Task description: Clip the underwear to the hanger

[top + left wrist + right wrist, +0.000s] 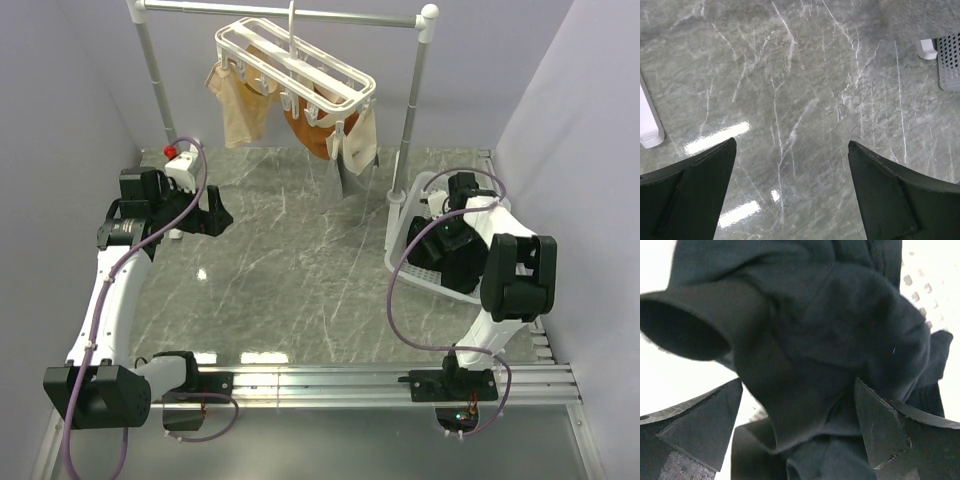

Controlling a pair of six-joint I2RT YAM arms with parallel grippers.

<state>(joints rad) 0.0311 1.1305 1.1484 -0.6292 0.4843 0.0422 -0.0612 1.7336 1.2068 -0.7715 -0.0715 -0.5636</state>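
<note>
Through the left wrist camera, you look down on the table (790, 75), a grey-green marbled top with white veins running across it. Your left gripper (791, 142) hangs over a bare stretch of it, jaws spread wide. Its two black fingers (700, 190) rise from the bottom corners of the view with nothing between them. Two bright glare patches lie on the stone beside the left-hand finger. A white post foot (649, 125) stands on the table at the left of your view. At the upper right, a second white foot (926, 48) sits just beside a perforated basket wall (950, 60). No table edge shows here.
</note>
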